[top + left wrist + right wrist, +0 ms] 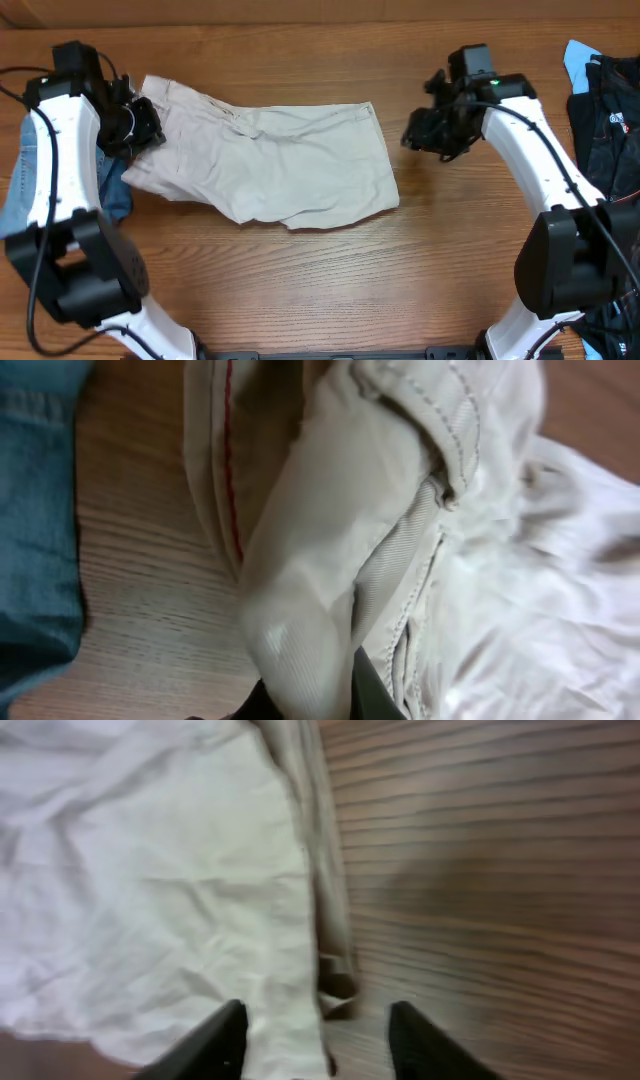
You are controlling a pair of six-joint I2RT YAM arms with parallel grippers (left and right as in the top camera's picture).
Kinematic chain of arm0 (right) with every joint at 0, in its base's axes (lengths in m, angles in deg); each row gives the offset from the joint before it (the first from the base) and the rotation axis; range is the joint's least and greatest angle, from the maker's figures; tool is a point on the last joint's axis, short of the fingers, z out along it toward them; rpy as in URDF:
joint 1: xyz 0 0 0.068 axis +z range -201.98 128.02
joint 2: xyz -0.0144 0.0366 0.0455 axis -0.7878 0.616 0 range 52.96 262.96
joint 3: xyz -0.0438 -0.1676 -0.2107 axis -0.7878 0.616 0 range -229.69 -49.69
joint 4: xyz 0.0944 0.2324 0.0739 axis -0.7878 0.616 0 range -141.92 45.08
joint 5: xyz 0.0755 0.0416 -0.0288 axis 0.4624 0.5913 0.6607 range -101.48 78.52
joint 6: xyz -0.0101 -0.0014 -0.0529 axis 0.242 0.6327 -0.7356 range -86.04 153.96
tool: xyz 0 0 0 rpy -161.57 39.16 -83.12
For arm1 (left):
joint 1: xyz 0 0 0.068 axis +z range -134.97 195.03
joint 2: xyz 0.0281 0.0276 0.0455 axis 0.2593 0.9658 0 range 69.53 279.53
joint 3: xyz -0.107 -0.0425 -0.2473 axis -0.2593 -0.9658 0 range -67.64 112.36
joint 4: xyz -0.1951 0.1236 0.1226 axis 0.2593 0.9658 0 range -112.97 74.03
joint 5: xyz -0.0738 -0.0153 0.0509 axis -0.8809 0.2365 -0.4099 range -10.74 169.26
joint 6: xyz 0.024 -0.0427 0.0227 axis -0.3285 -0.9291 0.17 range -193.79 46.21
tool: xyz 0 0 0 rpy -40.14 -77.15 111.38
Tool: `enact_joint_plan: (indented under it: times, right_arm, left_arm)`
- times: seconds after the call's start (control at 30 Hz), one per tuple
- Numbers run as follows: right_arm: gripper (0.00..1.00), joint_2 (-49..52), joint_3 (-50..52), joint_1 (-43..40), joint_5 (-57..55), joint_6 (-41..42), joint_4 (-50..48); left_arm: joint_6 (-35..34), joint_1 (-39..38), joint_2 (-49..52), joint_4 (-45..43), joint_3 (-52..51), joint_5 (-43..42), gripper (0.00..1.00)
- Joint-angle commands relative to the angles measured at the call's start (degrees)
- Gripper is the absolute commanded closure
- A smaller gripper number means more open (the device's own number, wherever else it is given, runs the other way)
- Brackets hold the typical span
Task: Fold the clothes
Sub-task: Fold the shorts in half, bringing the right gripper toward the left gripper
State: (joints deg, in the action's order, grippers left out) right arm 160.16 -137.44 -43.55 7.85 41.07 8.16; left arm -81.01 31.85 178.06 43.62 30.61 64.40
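The beige shorts [280, 160] lie spread and rumpled across the middle of the wooden table, waistband end at the left. My left gripper [140, 122] is at that left end and is shut on a fold of the shorts [330, 560]; the cloth runs between its dark fingers [315, 700]. My right gripper [425, 135] hovers just right of the shorts' right edge. In the right wrist view its fingers [315, 1040] are open and empty, straddling the shorts' hem [200, 880] from above.
Folded blue denim jeans [30, 190] lie at the left table edge under my left arm, also in the left wrist view [35, 520]. Black patterned garments with a sky-blue piece [605, 100] are piled at the right edge. Bare wood [330, 280] lies in front.
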Motion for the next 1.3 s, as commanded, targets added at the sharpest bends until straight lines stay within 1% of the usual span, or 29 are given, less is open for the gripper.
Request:
enact_joint_plan:
  times: [0.0, 0.03, 0.07, 0.2, 0.37, 0.4, 0.6, 0.63, 0.73, 0.77, 0.97, 1.0, 1.1, 1.27]
  right_arm:
    - [0.65, -0.83, -0.72, 2.60, 8.44, -1.38, -1.51]
    - [0.69, -0.76, -0.72, 3.17, 9.44, -1.36, -1.99]
    - [0.71, -0.68, -0.72, 4.68, 12.13, -1.36, -3.54]
    - [0.71, -0.33, -0.66, 10.75, 17.00, -0.74, -9.09]
    - [0.73, 2.38, -0.59, 17.90, 17.03, 5.27, -14.60]
    - [0.74, 3.93, -0.59, 19.61, 17.31, 6.56, -15.87]
    - [0.76, 9.62, -0.59, 23.30, 18.93, 6.60, -18.91]
    - [0.78, 10.23, -0.61, 23.43, 15.54, 6.62, -18.99]
    - [0.78, 10.14, -0.63, 22.64, 7.82, 6.62, -17.49]
    - [0.78, 10.14, -0.63, 21.62, 4.44, 6.62, -16.26]
    - [0.78, 10.14, -0.63, 15.47, -7.02, 7.50, -10.38]
    - [0.78, 10.16, -0.63, 14.49, -8.09, 7.45, -10.01]
    - [0.78, 10.21, -0.61, 10.91, -7.28, 2.95, -8.90]
    - [0.78, 12.28, -0.61, 10.32, -6.99, 1.38, -7.85]
  left_arm:
    - [0.96, 0.02, -8.04, -0.07, 1.77, -1.55, 0.96]
    - [0.76, 0.00, -8.90, -0.13, 1.77, -1.70, 0.96]
    - [0.79, -0.28, -10.34, -0.09, 1.77, -2.16, 0.96]
    - [0.76, -2.16, -13.16, 0.50, 1.77, -2.14, 0.96]
    - [-0.68, -6.25, -13.38, 0.68, 1.77, -2.84, 0.96]
    - [-0.70, -7.54, -13.38, 0.72, 1.77, -2.05, 0.96]
    - [-2.69, -12.76, -13.29, 0.98, 1.75, 3.13, 0.96]
    - [-2.69, -14.23, -13.29, 0.96, 1.53, 3.80, 0.96]
    - [-4.59, -16.76, -13.05, 0.92, 1.20, 7.72, 0.96]
    - [-4.83, -17.84, -12.74, 0.90, 1.20, 8.90, 0.96]
    - [-8.15, -20.20, -10.62, 0.70, 1.20, 10.99, 0.96]
    - [-8.44, -20.24, -10.27, 0.55, 1.20, 10.91, 0.96]
    - [-10.97, -20.48, -7.78, -0.57, 1.20, 10.75, 0.96]
    - [-11.74, -22.88, -3.82, -3.54, 1.20, 10.32, 0.96]
